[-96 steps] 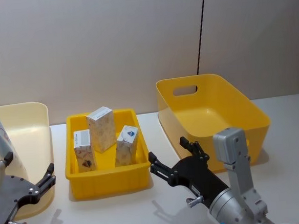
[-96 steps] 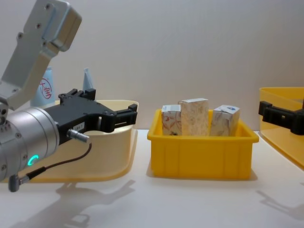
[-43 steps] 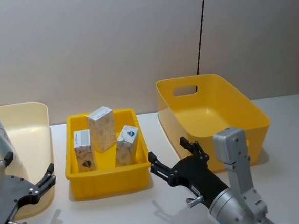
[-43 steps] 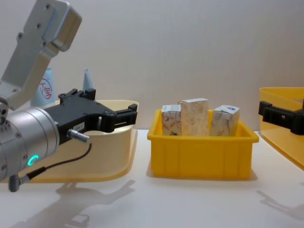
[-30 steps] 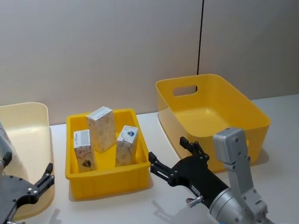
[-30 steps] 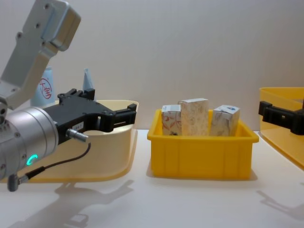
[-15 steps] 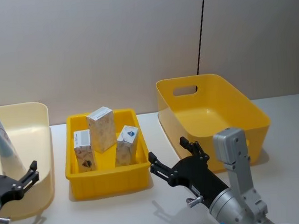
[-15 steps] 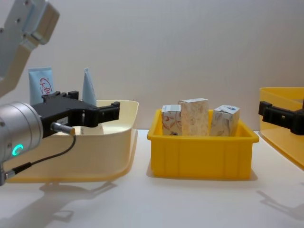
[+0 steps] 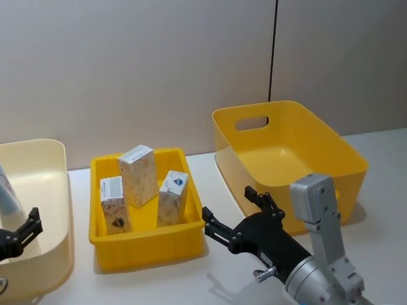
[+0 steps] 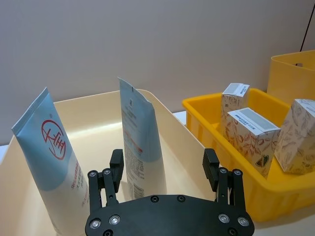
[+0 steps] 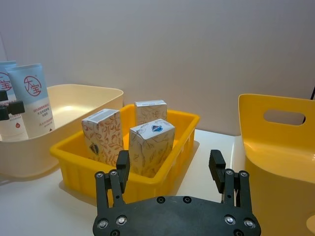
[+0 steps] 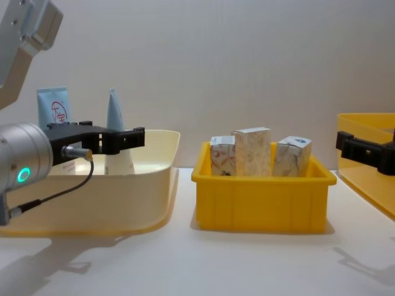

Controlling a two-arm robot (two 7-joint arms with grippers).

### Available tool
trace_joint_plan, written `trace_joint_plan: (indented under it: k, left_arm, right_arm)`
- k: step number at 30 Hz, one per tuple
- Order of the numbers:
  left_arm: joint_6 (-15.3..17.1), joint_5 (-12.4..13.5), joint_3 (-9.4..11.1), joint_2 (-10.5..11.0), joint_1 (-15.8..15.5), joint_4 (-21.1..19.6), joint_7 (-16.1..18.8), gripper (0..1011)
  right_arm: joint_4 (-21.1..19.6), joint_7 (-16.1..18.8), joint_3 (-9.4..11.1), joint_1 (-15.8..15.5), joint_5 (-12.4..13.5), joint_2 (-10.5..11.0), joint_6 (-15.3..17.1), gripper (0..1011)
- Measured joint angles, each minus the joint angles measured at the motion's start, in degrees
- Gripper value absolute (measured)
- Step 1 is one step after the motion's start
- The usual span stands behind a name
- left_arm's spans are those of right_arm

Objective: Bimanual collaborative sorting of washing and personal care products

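Note:
Two light-blue tubes stand upright in the cream bin: one faces me with its red logo, the other is seen edge-on. My left gripper is open over that bin, and the edge-on tube stands just ahead of the gap between its fingers, untouched. From the chest the left gripper hovers above the bin's rim in front of the tubes. Three patterned boxes stand in the small yellow tray. My right gripper is open and empty, right of that tray.
A large yellow bin with a handle slot stands at the right, behind the right arm. Bare white tabletop lies in front of the cream bin and the tray. A plain wall closes the back.
My left arm has drawn back to the left and now hangs over the cream bin facing the tubes. The right arm, boxes and bins have not moved.

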Motion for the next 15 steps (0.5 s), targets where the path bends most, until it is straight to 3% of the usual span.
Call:
trace_joint_plan:
  k: [15]
  left_arm:
    - [2.6, -1.7, -1.2, -3.4, -4.0, 4.3, 0.0, 1003]
  right_arm:
    - [0.0, 0.0, 0.0, 0.0, 0.0, 0.0, 0.0, 1001]
